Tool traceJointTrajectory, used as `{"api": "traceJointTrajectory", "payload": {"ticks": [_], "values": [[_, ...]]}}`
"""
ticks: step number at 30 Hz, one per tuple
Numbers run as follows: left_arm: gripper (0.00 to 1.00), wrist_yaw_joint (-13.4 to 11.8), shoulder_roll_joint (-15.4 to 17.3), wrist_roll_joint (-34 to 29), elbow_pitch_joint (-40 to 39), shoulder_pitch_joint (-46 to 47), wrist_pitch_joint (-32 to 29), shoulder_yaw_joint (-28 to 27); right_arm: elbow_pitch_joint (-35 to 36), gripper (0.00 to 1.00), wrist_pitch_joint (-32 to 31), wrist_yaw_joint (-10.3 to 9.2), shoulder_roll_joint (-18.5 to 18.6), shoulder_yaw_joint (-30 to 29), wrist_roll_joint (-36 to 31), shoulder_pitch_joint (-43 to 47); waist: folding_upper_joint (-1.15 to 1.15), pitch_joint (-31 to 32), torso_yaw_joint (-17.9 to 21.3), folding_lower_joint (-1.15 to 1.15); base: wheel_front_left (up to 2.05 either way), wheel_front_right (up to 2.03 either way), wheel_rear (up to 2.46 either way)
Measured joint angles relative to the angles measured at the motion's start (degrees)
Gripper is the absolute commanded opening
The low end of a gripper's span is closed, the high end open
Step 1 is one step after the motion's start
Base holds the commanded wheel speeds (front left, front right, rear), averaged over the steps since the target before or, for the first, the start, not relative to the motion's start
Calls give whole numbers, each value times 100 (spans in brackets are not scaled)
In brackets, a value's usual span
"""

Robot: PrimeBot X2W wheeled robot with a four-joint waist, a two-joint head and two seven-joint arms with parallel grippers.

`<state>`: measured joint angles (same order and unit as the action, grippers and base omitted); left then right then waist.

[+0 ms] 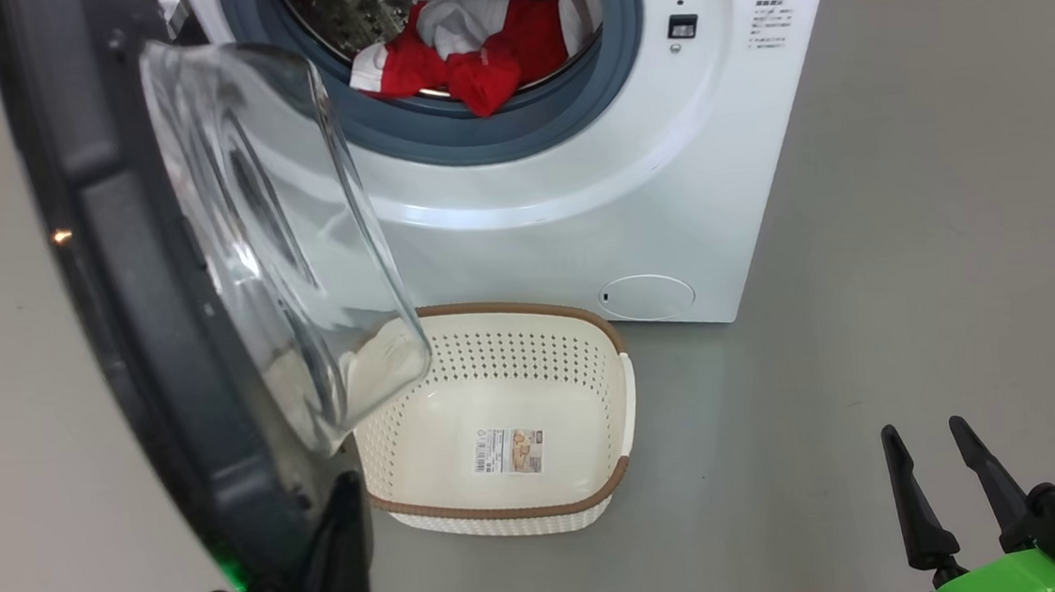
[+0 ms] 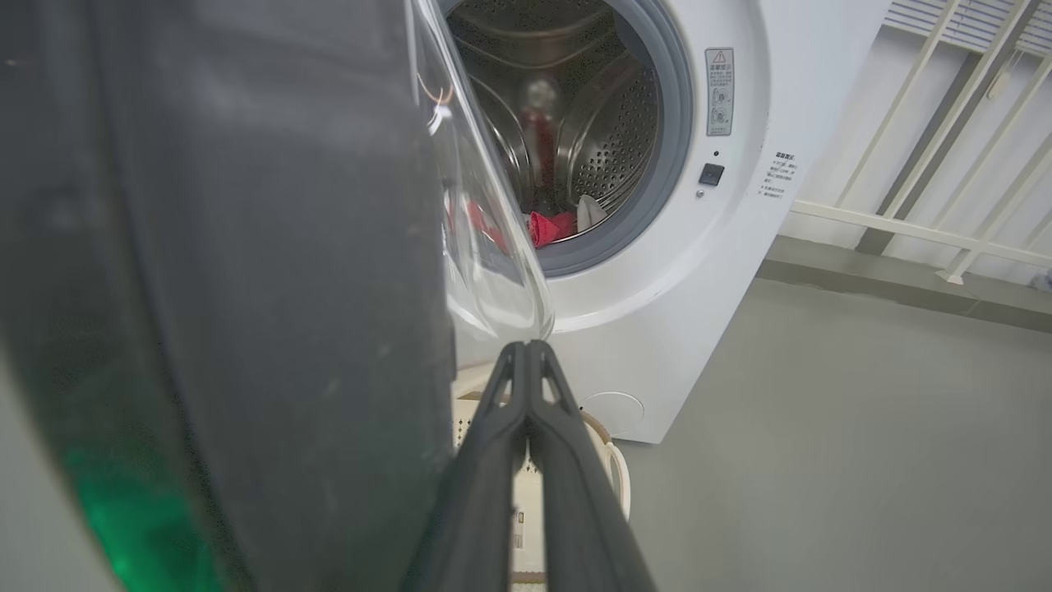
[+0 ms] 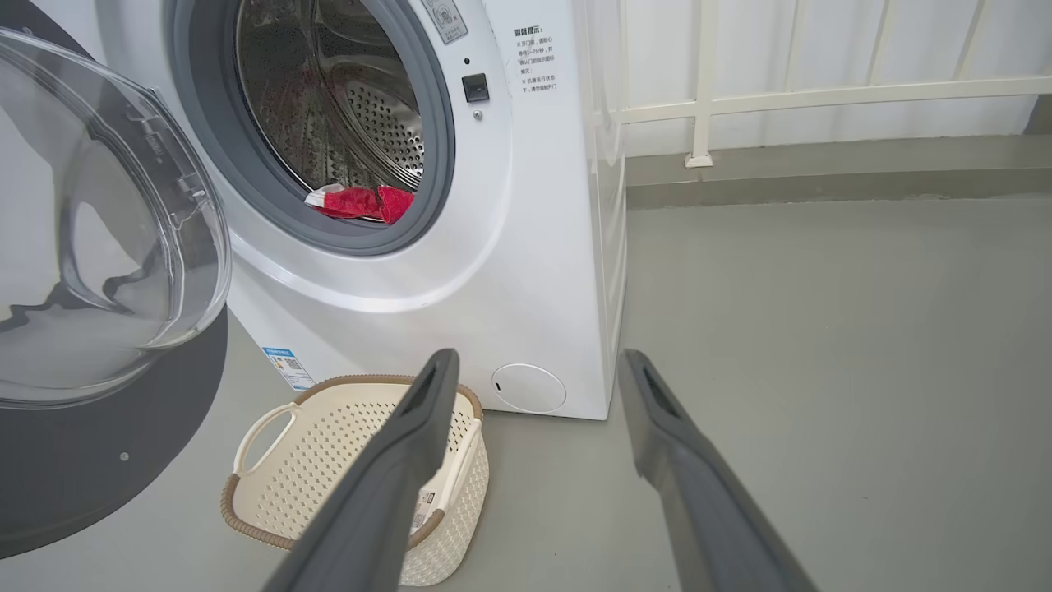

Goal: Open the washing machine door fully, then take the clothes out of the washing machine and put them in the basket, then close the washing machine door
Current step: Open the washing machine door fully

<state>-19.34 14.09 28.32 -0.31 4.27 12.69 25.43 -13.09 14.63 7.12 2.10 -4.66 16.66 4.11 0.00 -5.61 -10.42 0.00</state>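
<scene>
While the left jaws were shut beside the open door (image 1: 128, 299), the red clothes (image 1: 508, 48) lay in the washing machine (image 1: 577, 207), ahead and left of the wide-open, empty right jaws.

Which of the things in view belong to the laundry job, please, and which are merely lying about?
For the job:
washing machine door, swung open
washing machine
red and white clothes in its drum
basket in front of it

Just there:
white railing beside the machine
grey floor
</scene>
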Motion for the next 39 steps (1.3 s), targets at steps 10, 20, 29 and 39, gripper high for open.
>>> {"api": "traceJointTrajectory", "payload": {"ticks": [10, 20, 29, 39], "values": [[0, -142, 143, 198, -53, -137, 54, -553, 0, 100, 0, 0, 0, -14, -2, -4, 0, -66, -114, 0, 0, 0, 0], [0, -132, 248, 446, 311, -190, 137, -1378, -1, 100, 0, 0, 1, -18, -10, -89, 0, -111, -118, 0, 0, 0, 0], [0, 133, 209, 453, 827, -65, 160, -2157, 2, 100, 0, 0, 1, -43, -62, -103, 0, -223, -128, 0, 0, 0, 0], [0, 626, 171, 254, 1556, 282, 163, -3171, 18, 100, 0, 0, 1, -54, -120, -132, 0, -339, -124, 0, 0, 0, 0]]}}
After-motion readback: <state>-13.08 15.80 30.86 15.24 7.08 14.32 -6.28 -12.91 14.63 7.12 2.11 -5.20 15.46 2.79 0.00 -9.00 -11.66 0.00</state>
